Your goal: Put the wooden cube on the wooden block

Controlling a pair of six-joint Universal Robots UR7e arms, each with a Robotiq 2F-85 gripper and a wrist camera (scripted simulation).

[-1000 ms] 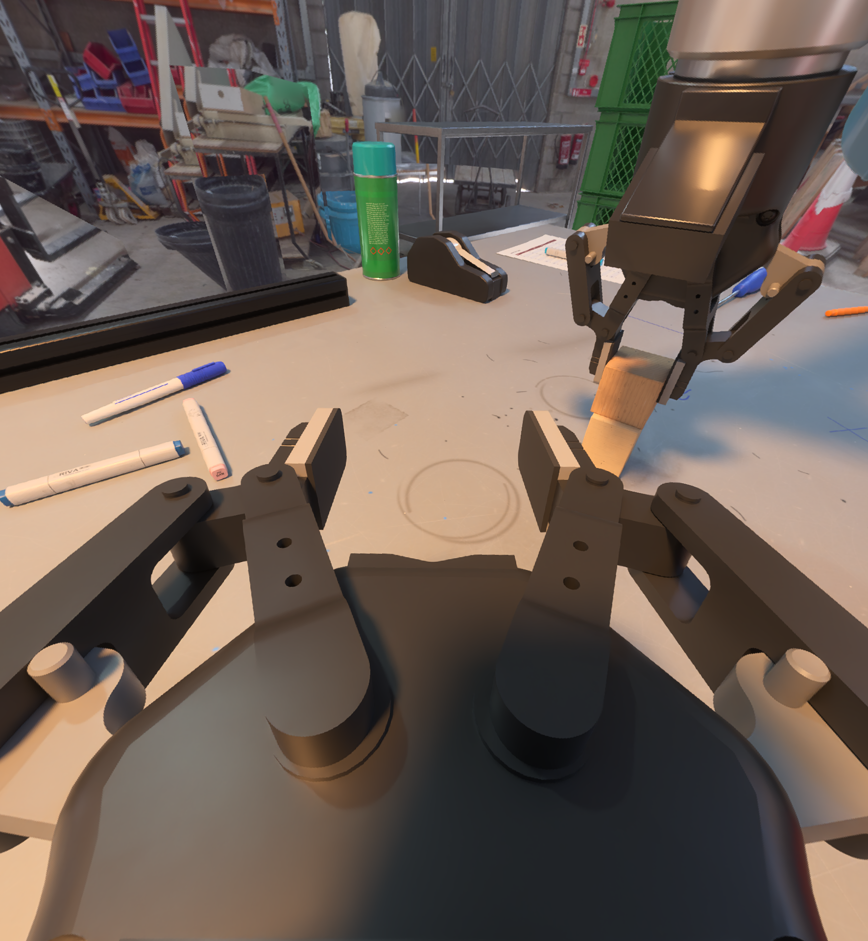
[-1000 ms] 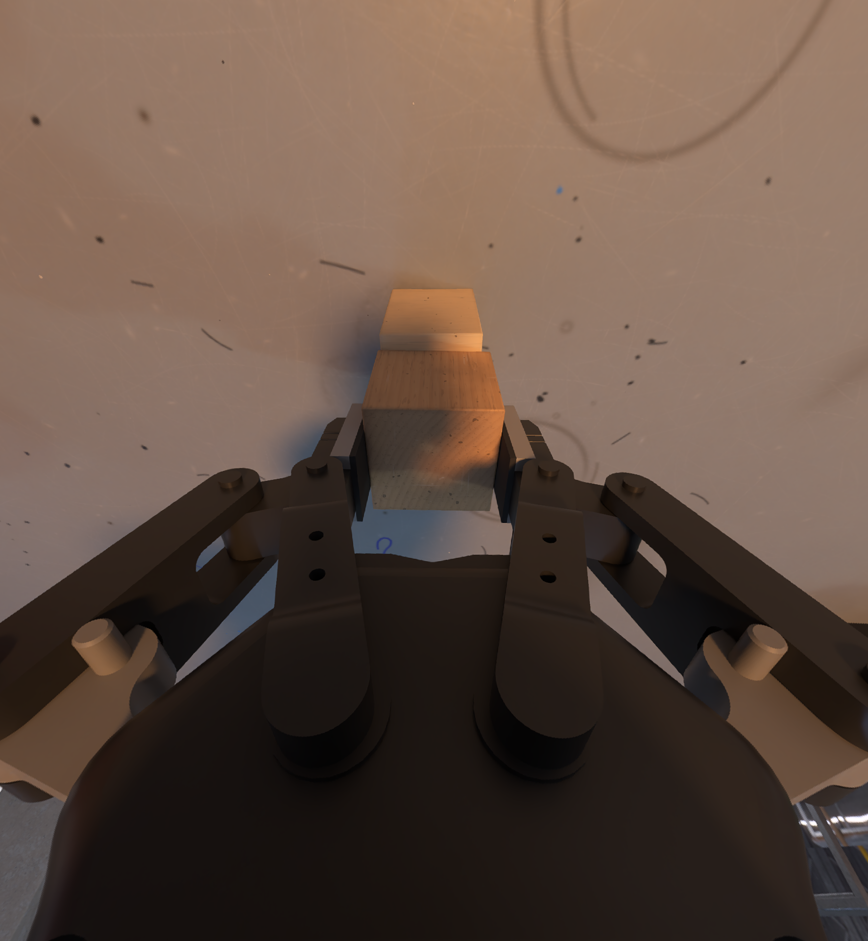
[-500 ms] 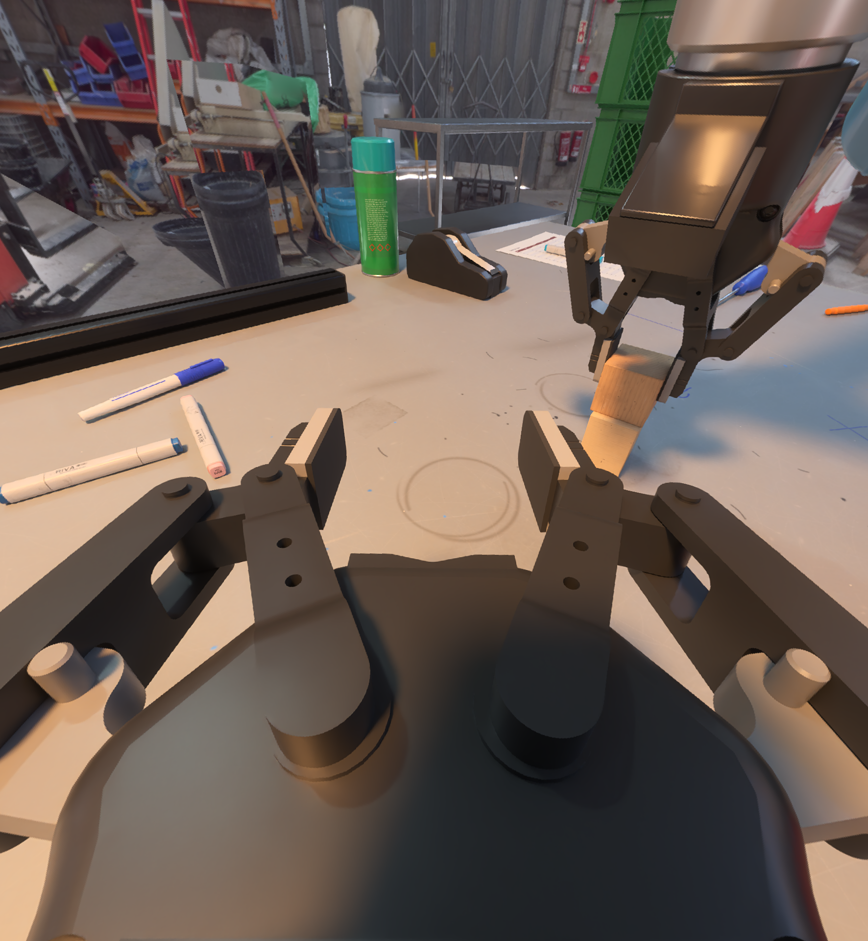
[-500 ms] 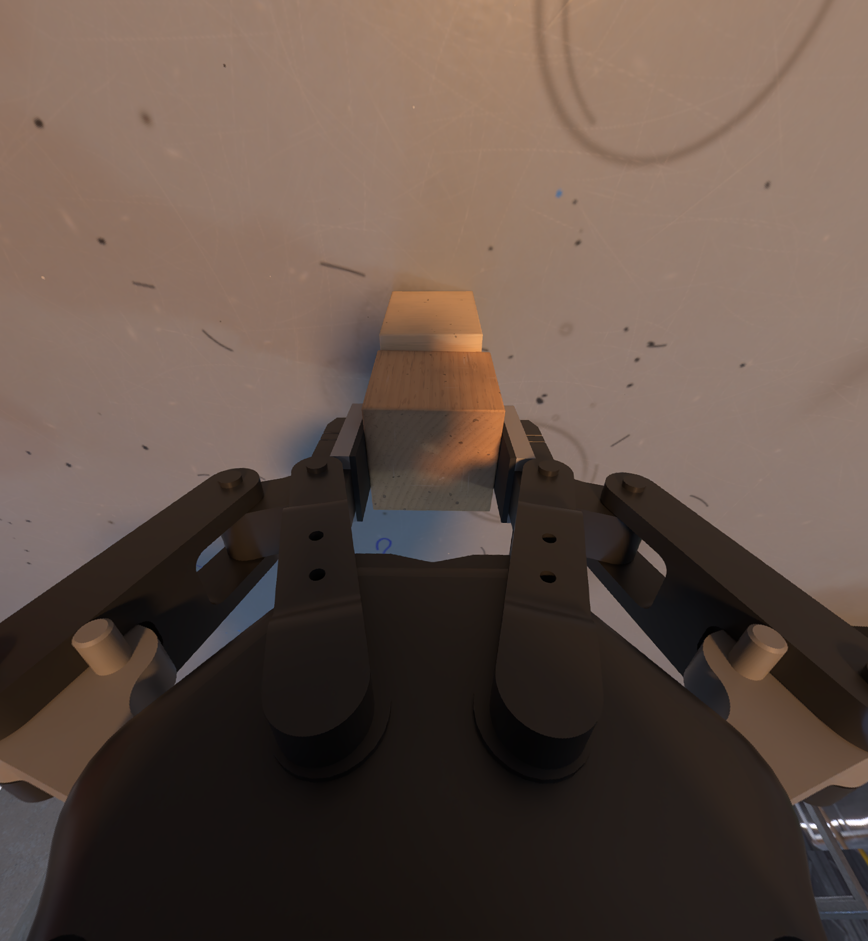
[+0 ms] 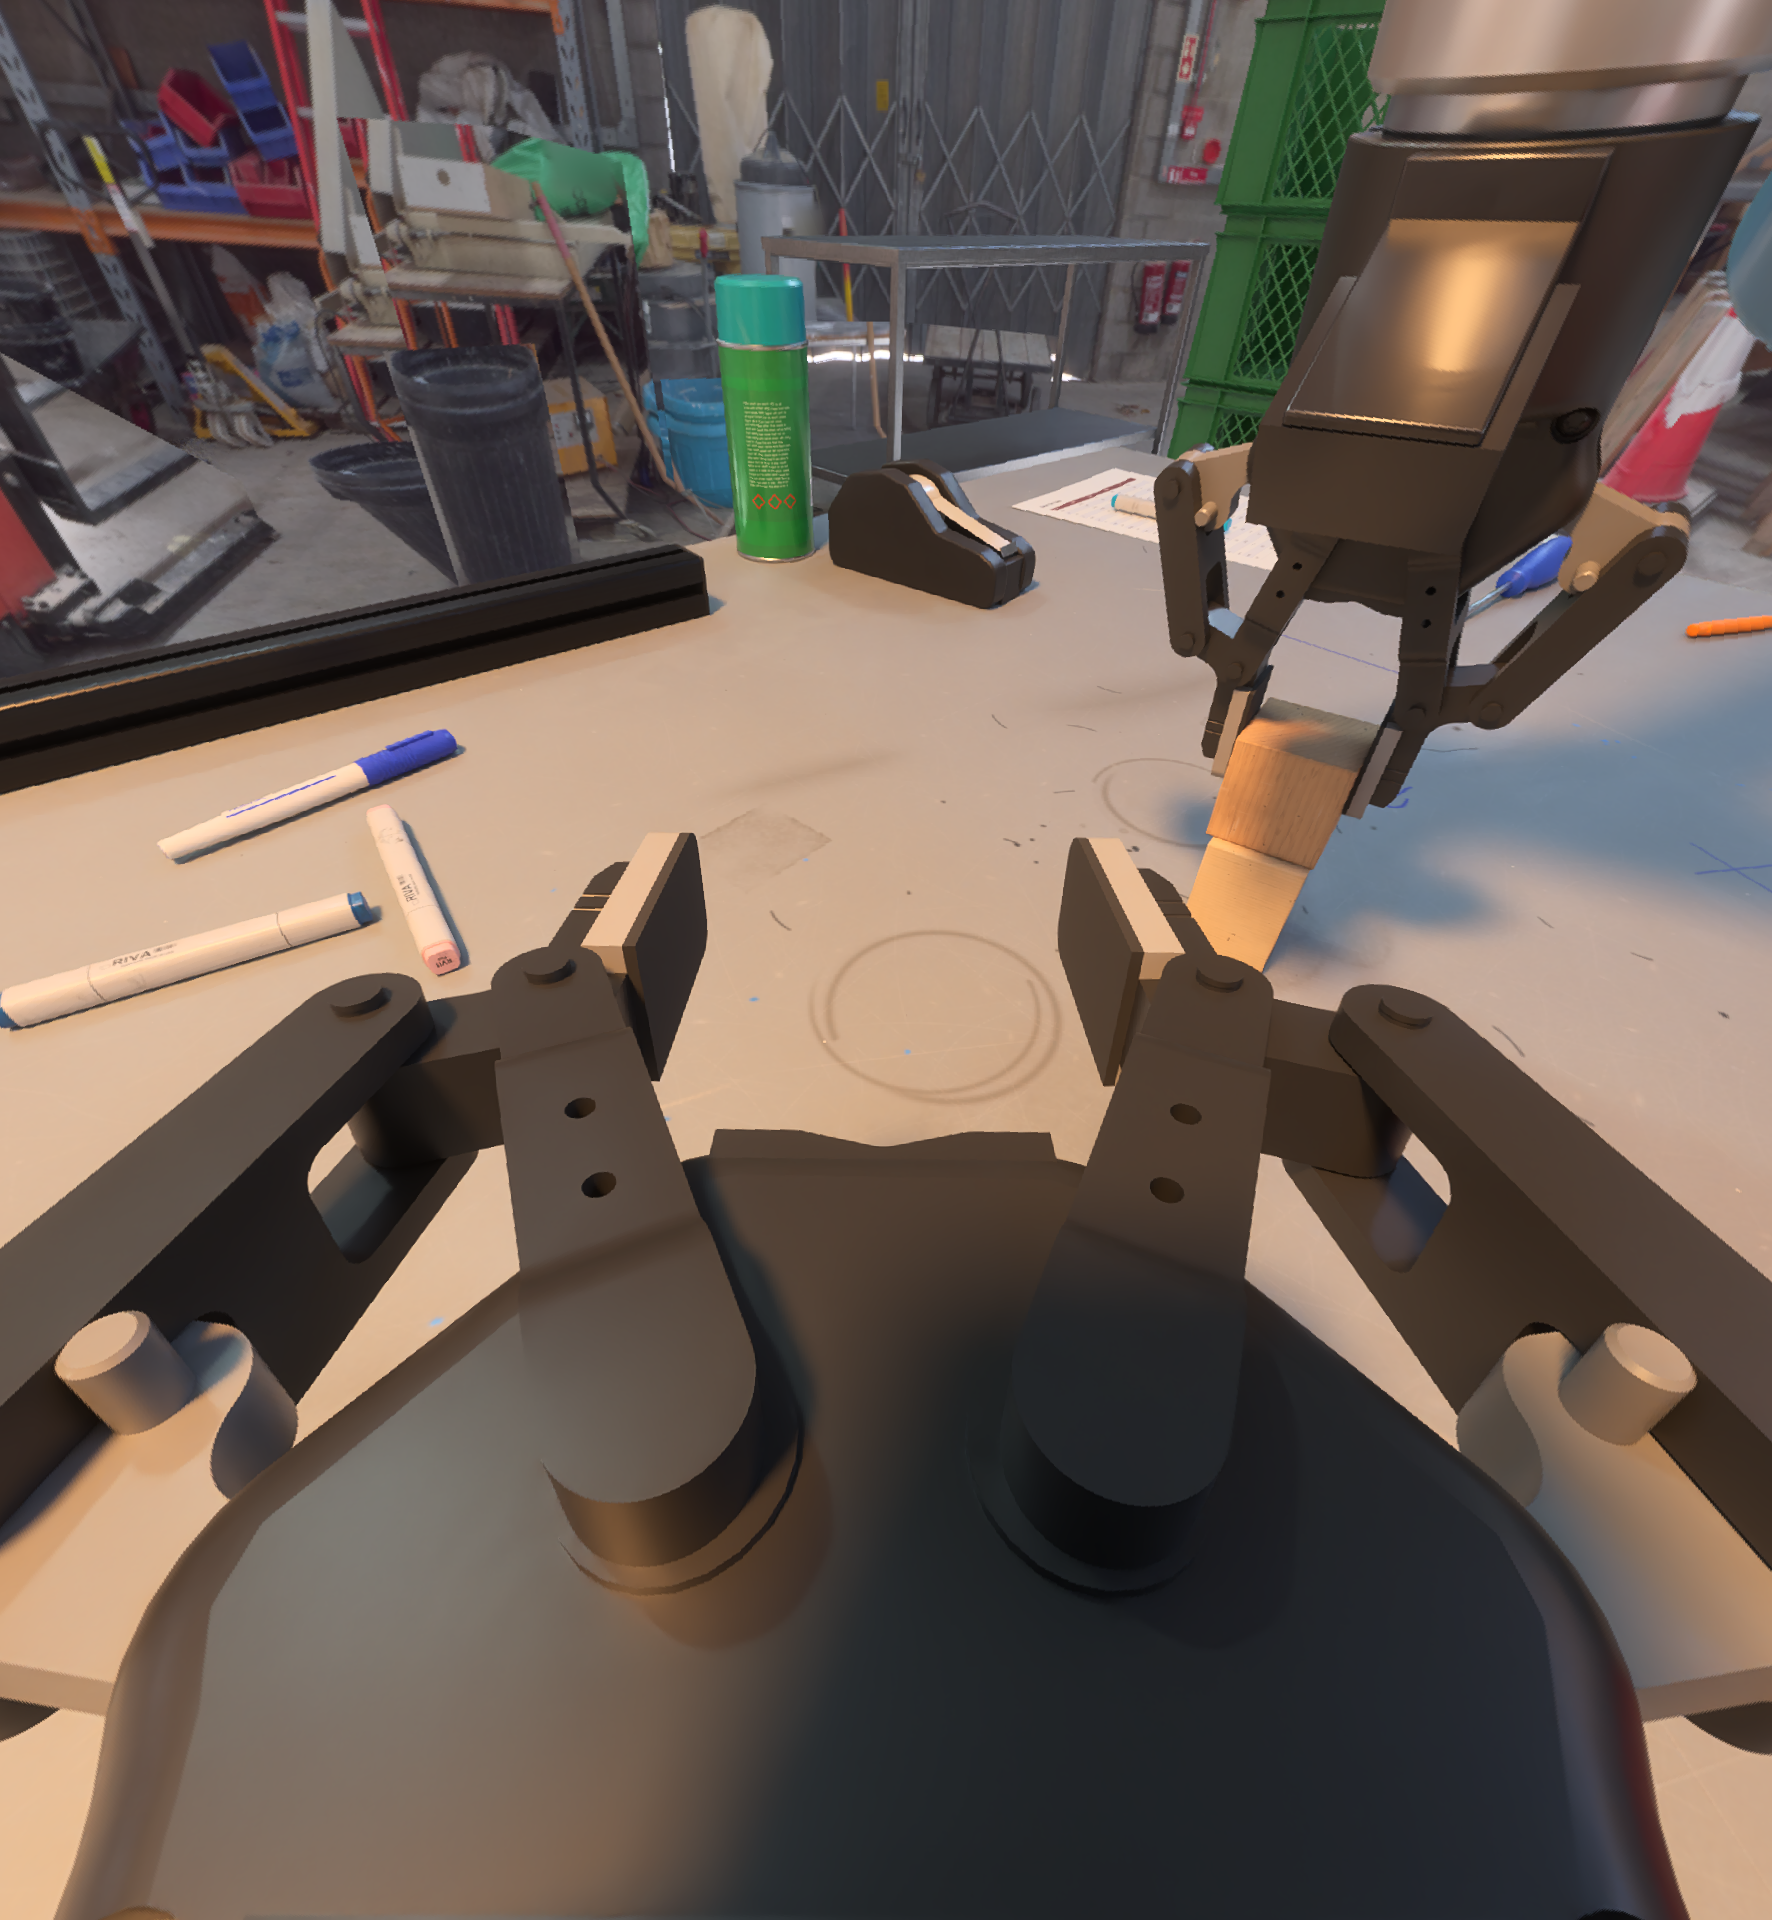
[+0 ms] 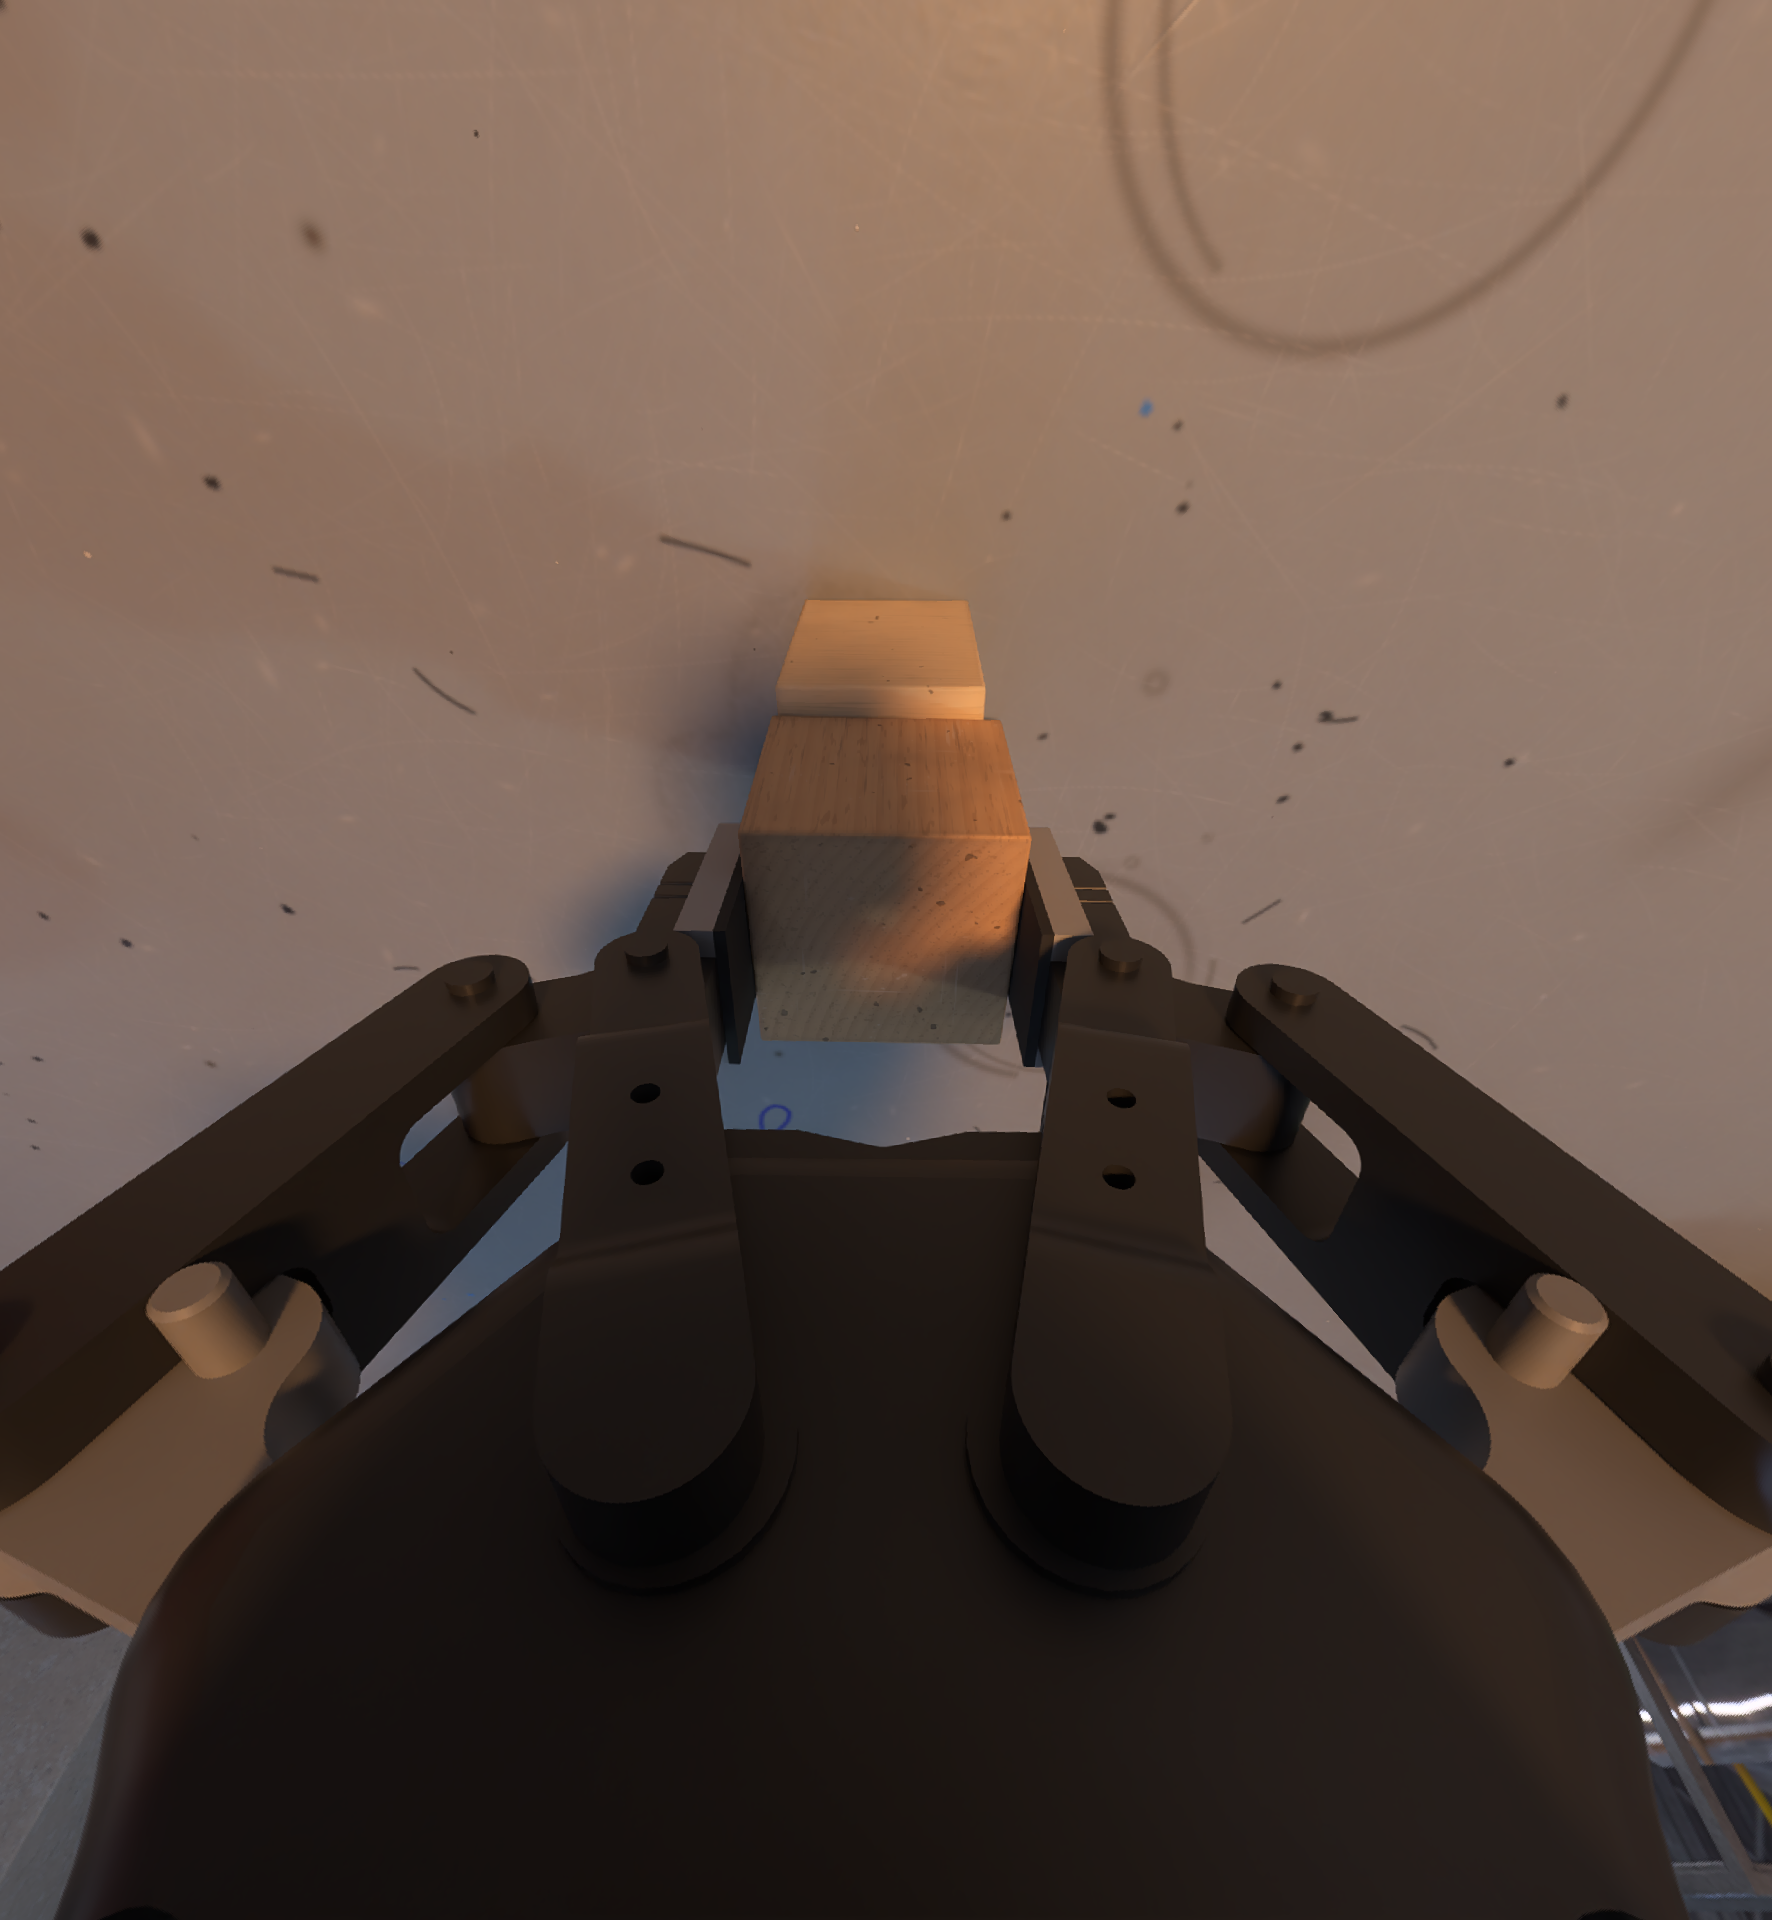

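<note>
Left wrist view: the left gripper (image 5: pixel 882 956) hangs over the table (image 5: pixel 861 727) with its jaws spread apart and nothing between them. Ahead of its right finger and to the right, the right gripper (image 5: pixel 1297 748) points down, its jaws clamped on the wooden cube (image 5: pixel 1277 795). The wooden block (image 5: pixel 1246 899) stands upright on the table directly under the cube; whether the two touch cannot be told from here. To the left of the left gripper lie three markers: a blue-capped one (image 5: pixel 305 795), a pink-tipped one (image 5: pixel 412 888) and a longer white one (image 5: pixel 181 956). Farther ahead stand a green spray can (image 5: pixel 766 416) and a black tape dispenser (image 5: pixel 923 535).

Right wrist view: the right gripper (image 6: pixel 884 935) has its pads pressed against two opposite faces of the wooden cube (image 6: pixel 882 883). One side of the wooden block (image 6: pixel 882 660) shows just beyond the cube, in line with the gap between the fingers.
</note>
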